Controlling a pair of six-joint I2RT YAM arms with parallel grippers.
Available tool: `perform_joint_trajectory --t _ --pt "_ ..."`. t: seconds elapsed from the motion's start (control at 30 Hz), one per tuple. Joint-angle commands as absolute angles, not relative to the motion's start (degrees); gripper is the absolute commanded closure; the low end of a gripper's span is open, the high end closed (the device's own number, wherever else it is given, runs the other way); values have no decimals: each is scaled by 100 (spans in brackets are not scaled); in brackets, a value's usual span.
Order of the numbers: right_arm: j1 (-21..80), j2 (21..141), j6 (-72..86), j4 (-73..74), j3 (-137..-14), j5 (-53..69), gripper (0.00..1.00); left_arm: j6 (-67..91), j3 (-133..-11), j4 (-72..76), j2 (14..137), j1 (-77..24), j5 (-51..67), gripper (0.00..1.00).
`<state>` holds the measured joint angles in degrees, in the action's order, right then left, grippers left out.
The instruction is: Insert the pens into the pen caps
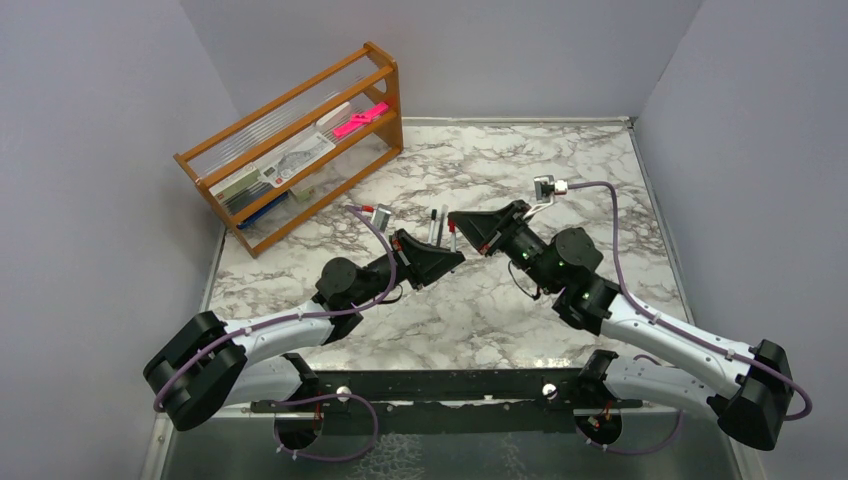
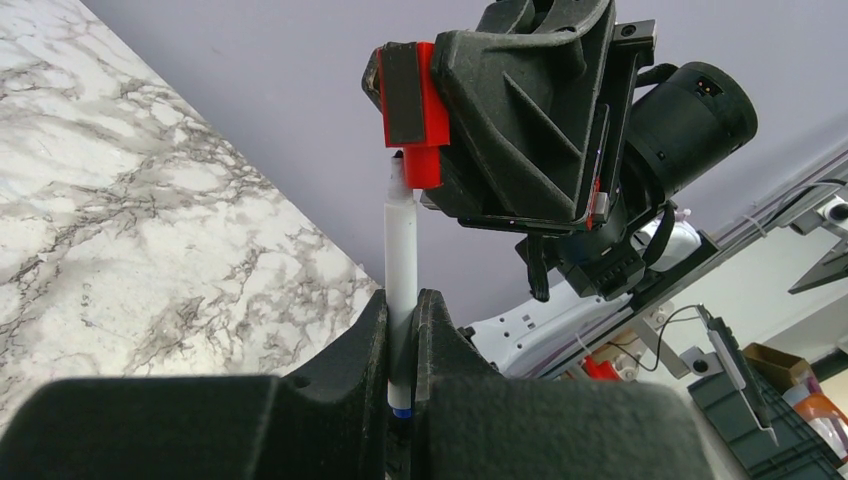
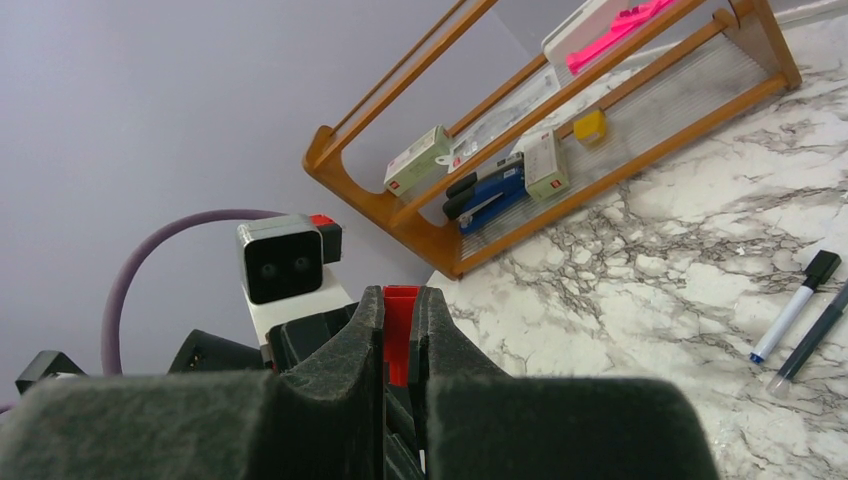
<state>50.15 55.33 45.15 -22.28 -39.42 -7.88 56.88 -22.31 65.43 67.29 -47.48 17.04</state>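
Over the middle of the table [image 1: 560, 180], the left gripper [image 2: 402, 300] pinches a white pen [image 2: 401, 250] by its lower barrel, with the tip pointing away from the fingers. Just beyond it, the right gripper [image 3: 402, 300] is clamped on a red cap [image 2: 422, 165]. The pen's tip sits beside the cap, out of line with its open end. Farther back, a black-capped pen [image 3: 795, 305] and a dark pen [image 3: 815, 340] lie side by side on the marble. A wooden rack [image 1: 283, 100] stands at the far left.

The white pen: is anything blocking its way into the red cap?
Nothing visible. The white pen, clamped in the left gripper, has its tip out of line with the open end of the red cap that the right gripper holds.
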Motion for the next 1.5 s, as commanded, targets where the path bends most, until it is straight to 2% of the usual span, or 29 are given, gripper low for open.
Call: perform_joint_trajectory --t 0.0,0.53,1.47 --pt "5019 5508 4419 -2197 -3871 -694 99 5590 -2372 6760 6609 -4781 1707 100" --pt "5014 5378 4017 -2135 -4256 -1139 99 5632 -2335 6748 6642 -4779 1784 100" --pt "5019 5551 4211 -2221 -4008 -853 99 5625 -2333 6746 6617 -4791 1805 100"
